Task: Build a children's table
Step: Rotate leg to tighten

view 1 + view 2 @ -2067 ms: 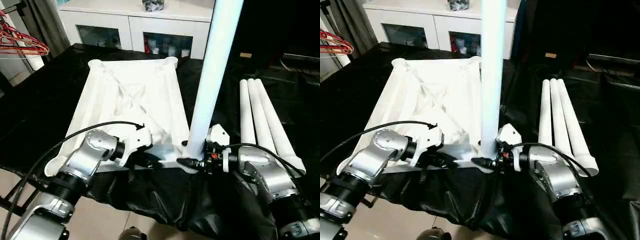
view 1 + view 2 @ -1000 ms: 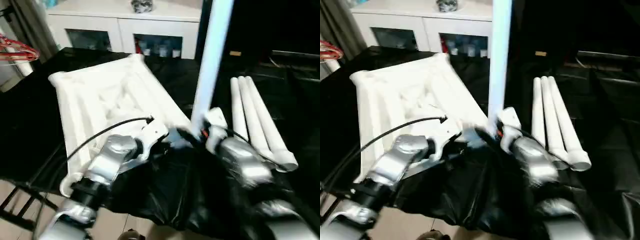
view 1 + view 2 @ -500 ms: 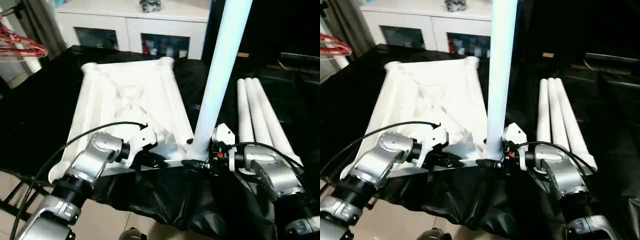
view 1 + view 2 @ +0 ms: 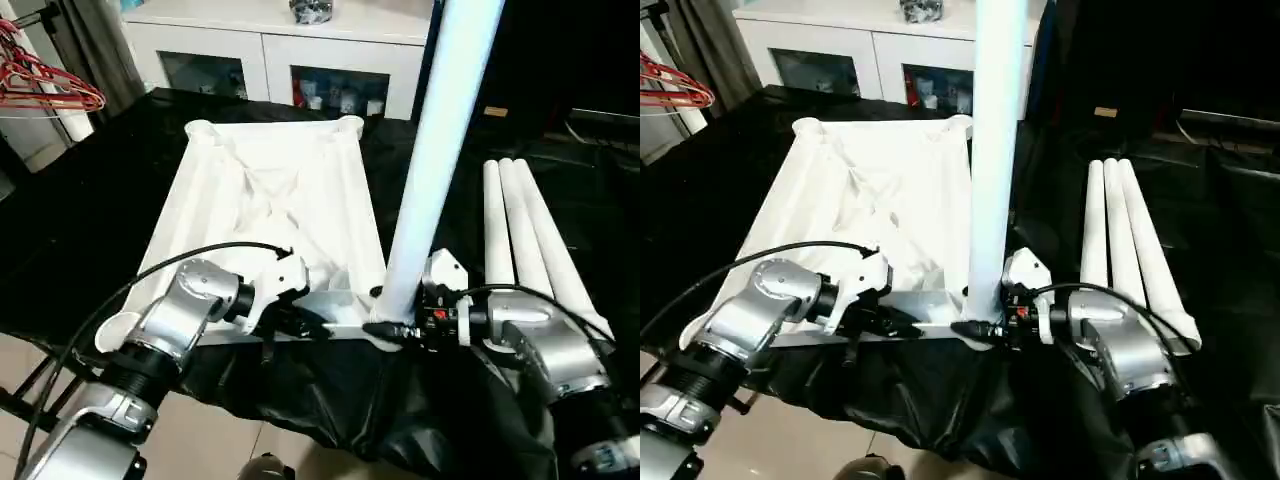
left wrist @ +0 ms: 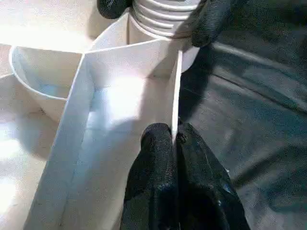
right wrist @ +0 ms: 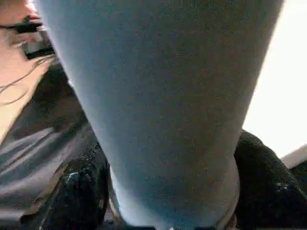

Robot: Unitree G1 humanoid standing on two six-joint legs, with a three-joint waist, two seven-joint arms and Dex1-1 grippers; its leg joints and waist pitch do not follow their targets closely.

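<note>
Step in hand: seating first leg (image 4: 430, 170), upright at frame centre, in near corner socket of table top (image 4: 270, 200). Right gripper (image 4: 385, 325) clamped round leg base; left gripper (image 5: 173, 143) pinching top's edge rib. Three spare legs (image 4: 525, 235) lying centre right. Next, by judgement: press or twist home, keeping leg vertical.

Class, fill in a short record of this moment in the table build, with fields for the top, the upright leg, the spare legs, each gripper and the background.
table top: lies ribbed side up on the black cloth
upright leg: stands at the top's near right corner socket
spare legs: three, lying side by side on the cloth, right of the top
left gripper: shut on the top's thin near edge wall
right gripper: clasps the upright leg's base
background: white cabinet with glass doors; red hangers at far left
</note>
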